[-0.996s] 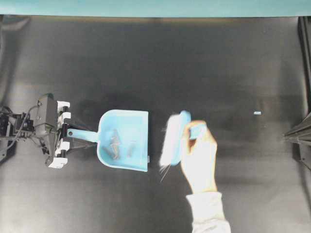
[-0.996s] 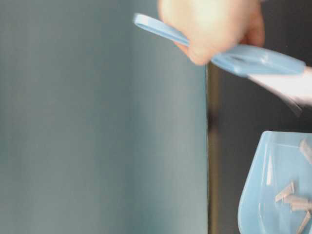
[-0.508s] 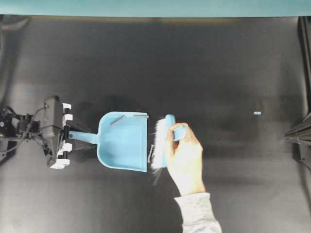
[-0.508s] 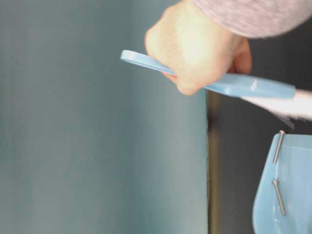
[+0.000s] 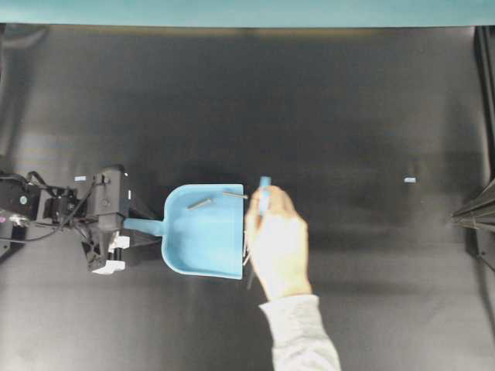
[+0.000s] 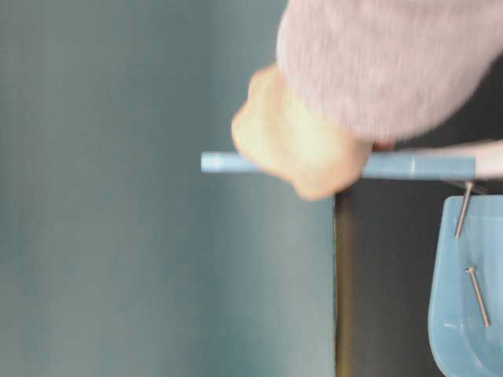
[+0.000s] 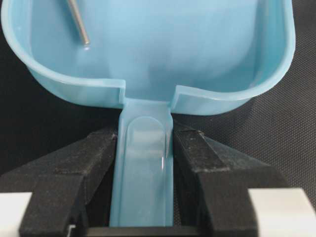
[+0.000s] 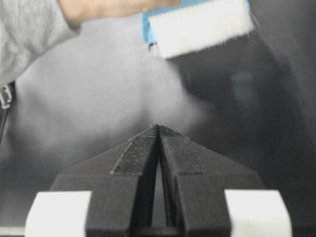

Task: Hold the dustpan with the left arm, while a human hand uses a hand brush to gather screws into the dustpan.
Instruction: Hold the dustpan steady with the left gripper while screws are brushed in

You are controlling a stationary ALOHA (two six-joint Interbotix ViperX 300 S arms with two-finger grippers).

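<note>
The light blue dustpan (image 5: 203, 236) lies flat at centre-left with its mouth facing right. My left gripper (image 5: 130, 227) is shut on its handle (image 7: 143, 173), one black finger on each side. Two silver screws (image 5: 199, 203) lie in the pan near its far rim; one also shows in the left wrist view (image 7: 79, 22). A human hand (image 5: 275, 246) in a grey sleeve holds the hand brush (image 5: 264, 193) upright at the pan's mouth. The hand covers most of the brush. The brush's white bristles show in the right wrist view (image 8: 197, 24). My right gripper (image 8: 159, 129) is shut and empty, well away from the pan.
A tiny pale blue speck (image 5: 410, 180) lies on the black mat at the right. Another speck (image 5: 80, 178) lies near the left arm. The right arm (image 5: 473, 210) rests at the right edge. A teal wall (image 5: 247, 11) runs along the far edge.
The hand has moved the brush left, from beside the pan to its mouth, and turned it on edge. The left gripper and dustpan have shifted a little to the right.
</note>
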